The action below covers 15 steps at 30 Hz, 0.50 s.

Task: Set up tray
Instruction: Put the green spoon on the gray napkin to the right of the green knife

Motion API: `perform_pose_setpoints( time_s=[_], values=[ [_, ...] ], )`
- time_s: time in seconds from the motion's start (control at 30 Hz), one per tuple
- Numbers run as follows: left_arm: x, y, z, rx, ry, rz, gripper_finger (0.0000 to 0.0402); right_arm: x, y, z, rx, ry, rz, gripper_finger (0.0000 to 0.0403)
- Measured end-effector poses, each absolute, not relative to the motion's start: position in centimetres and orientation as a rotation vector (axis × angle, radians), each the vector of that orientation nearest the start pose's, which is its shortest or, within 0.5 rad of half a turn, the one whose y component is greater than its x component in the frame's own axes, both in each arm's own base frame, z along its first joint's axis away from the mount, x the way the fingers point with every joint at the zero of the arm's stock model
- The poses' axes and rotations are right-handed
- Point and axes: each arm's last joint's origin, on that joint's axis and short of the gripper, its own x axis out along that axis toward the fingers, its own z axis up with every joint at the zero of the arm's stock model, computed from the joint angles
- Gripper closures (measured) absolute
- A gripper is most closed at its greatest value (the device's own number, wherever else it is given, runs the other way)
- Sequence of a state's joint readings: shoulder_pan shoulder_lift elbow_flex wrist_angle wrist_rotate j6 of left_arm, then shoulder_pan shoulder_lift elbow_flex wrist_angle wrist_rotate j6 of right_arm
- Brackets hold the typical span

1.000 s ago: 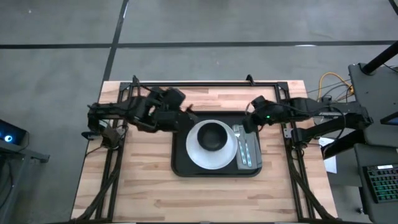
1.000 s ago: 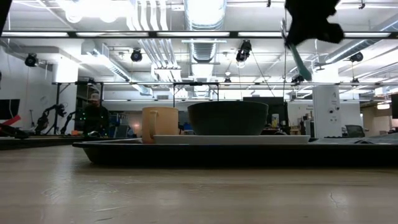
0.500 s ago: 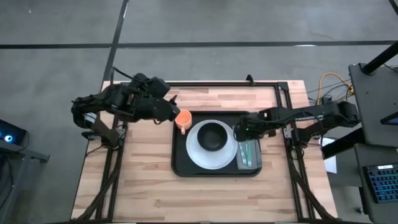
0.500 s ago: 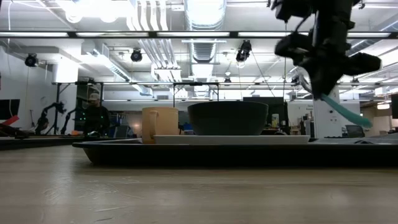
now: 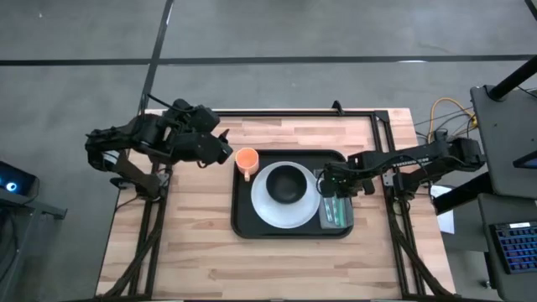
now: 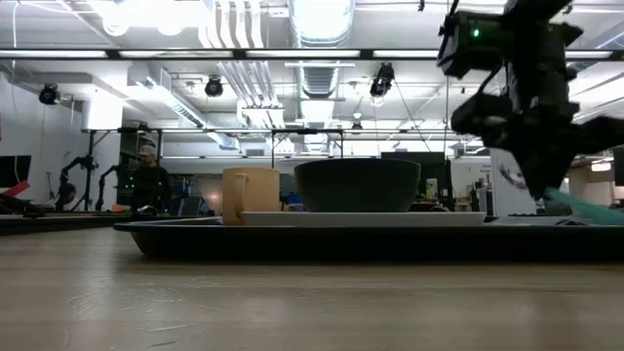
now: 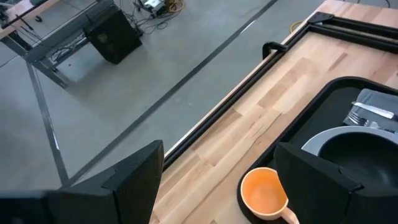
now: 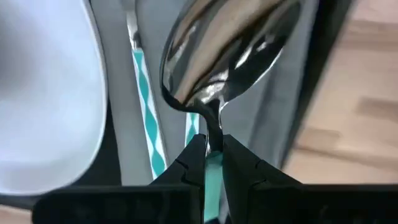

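Observation:
The black tray [image 5: 243,220] lies mid-table and carries a white plate [image 5: 270,210] with a black bowl [image 5: 288,182] on it. An orange cup [image 5: 246,159] stands in the tray's far left corner. A grey napkin [image 5: 342,220] with teal-handled cutlery [image 8: 146,112] lies along the tray's right side. My right gripper [image 5: 330,184] hangs low over the napkin, shut on a spoon [image 8: 230,50]. My left gripper [image 5: 222,151] stands open to the left of the cup, with nothing between its fingers [image 7: 134,180]. My right gripper pinches the spoon's thin neck [image 8: 213,134] between its two fingers [image 8: 193,162], right where the teal handle begins. The fingers come steeply from above and lie across the spoon. The handle [image 6: 585,207] slants down low over the tray; whether it touches, I cannot tell.
The table's black frame rail [image 5: 277,111] runs along the far edge, and more rails run down both sides. Bare wood [image 5: 277,264] lies in front of the tray. In the low view the cup [image 6: 251,193] and bowl [image 6: 357,185] stand up above the tray's rim.
My right gripper has sunk toward the napkin on the tray's right side with the spoon, rolling its wrist, so the teal handle now slants low over the tray. My left gripper has drawn back toward the table's left edge, uncovering the orange cup.

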State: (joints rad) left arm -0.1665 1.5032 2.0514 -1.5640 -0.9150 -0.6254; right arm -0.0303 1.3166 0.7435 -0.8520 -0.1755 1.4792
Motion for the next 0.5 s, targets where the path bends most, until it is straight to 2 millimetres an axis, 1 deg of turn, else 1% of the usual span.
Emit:
perform_pose_setpoints(
  time_s=[0.17, 0.3, 0.5],
  values=[
    [22.6, -1.5, 47.3, -0.026, 0.627, 0.910, 0.0118, 21.1, -1.1, 16.1, 1.371, 1.214, -0.940, 0.0385],
    [22.6, -1.5, 47.2, -0.034, 0.639, 0.897, 0.0118, 21.3, -1.8, 15.5, 1.346, 1.239, -0.948, 0.0385],
    [22.6, -1.6, 47.2, -0.049, 0.653, 0.875, 0.0118, 21.2, -3.0, 15.4, 1.331, 1.226, -0.955, 0.0386]
  ],
)
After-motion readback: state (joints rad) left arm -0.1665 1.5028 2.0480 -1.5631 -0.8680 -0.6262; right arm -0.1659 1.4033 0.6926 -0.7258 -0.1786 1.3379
